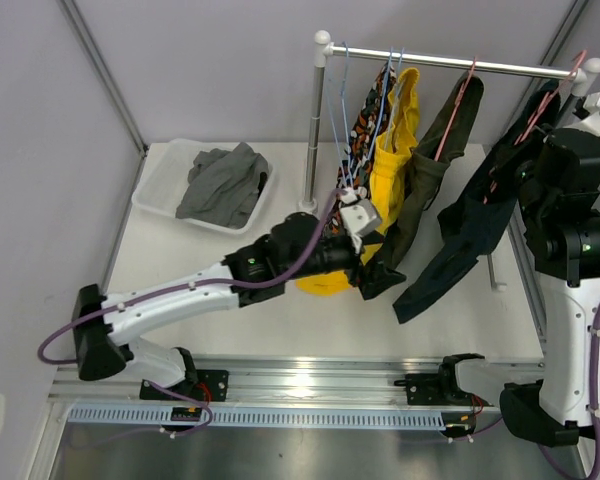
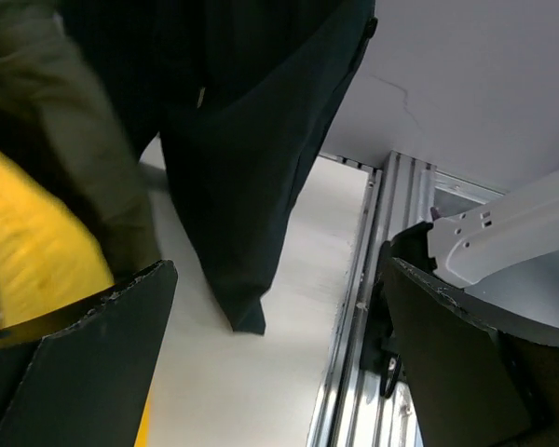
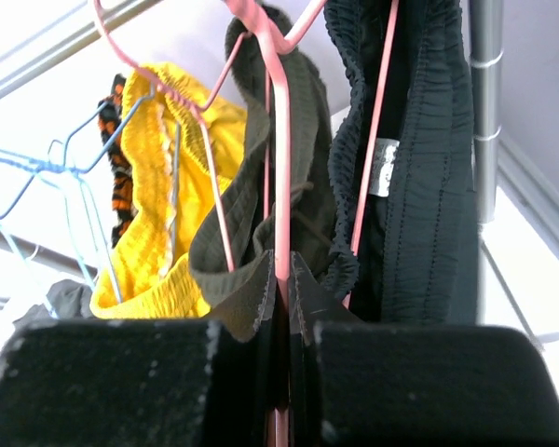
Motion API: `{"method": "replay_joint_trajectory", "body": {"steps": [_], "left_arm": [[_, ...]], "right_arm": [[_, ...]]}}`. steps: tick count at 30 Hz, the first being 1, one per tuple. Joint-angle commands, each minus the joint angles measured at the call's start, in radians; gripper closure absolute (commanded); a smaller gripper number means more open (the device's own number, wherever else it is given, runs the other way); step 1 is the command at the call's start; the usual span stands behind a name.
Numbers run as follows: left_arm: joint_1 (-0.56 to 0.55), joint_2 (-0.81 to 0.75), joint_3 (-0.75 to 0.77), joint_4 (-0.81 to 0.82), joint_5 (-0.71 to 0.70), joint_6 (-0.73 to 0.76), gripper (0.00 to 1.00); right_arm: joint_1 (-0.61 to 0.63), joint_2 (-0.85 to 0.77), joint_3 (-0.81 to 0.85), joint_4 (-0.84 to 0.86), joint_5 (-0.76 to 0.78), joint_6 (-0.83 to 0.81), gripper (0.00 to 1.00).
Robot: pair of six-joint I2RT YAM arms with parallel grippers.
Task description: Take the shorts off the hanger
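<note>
Four pairs of shorts hang on the rail: camouflage and yellow on blue hangers, olive and dark navy on pink hangers. The grey shorts lie in a white tray. My left gripper is at the lower hems of the yellow and olive shorts; in the left wrist view it is open and empty, with yellow fabric against its left finger. My right gripper is shut on a pink hanger wire between the olive and navy shorts.
The rack's left post stands on the table just behind my left arm. The right post is close beside the navy shorts. An aluminium rail runs along the near table edge. Grey walls close in the back and left.
</note>
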Motion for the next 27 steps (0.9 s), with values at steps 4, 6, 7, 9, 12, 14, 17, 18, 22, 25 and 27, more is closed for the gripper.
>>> {"method": "replay_joint_trajectory", "body": {"steps": [4, 6, 7, 9, 12, 14, 17, 18, 22, 25, 27], "left_arm": [[-0.085, 0.192, 0.197, 0.163, 0.044, 0.059, 0.01], [-0.098, 0.241, 0.227, 0.180, 0.052, 0.056, 0.01], [-0.101, 0.255, 0.236, 0.186, 0.055, 0.057, 0.01], [-0.104, 0.279, 0.261, 0.200, 0.053, 0.054, 0.01], [-0.106, 0.324, 0.288, 0.214, 0.044, 0.048, 0.01], [-0.106, 0.351, 0.300, 0.232, 0.055, 0.040, 0.01], [-0.106, 0.396, 0.326, 0.241, 0.075, 0.022, 0.01], [-0.106, 0.407, 0.340, 0.246, 0.090, 0.010, 0.01], [-0.107, 0.434, 0.330, 0.294, 0.092, -0.018, 0.15], [-0.106, 0.448, 0.322, 0.315, 0.069, -0.035, 0.83], [-0.107, 0.436, 0.308, 0.314, 0.047, -0.047, 1.00]], "right_arm": [[-0.005, -0.046, 0.037, -0.005, -0.089, 0.042, 1.00], [-0.005, -0.051, 0.037, -0.017, -0.094, 0.041, 1.00], [-0.005, -0.052, 0.035, -0.020, -0.095, 0.041, 1.00], [-0.003, -0.062, 0.037, -0.029, -0.105, 0.045, 1.00], [-0.005, -0.071, 0.028, -0.030, -0.117, 0.052, 1.00], [-0.005, -0.072, 0.026, -0.034, -0.120, 0.052, 1.00], [-0.005, -0.074, 0.024, -0.036, -0.125, 0.053, 1.00], [-0.003, -0.072, 0.024, -0.036, -0.123, 0.053, 1.00], [-0.005, -0.074, 0.026, -0.034, -0.120, 0.056, 1.00], [-0.003, -0.071, 0.026, -0.033, -0.118, 0.061, 1.00], [-0.005, -0.069, 0.028, -0.030, -0.115, 0.058, 1.00]]}}
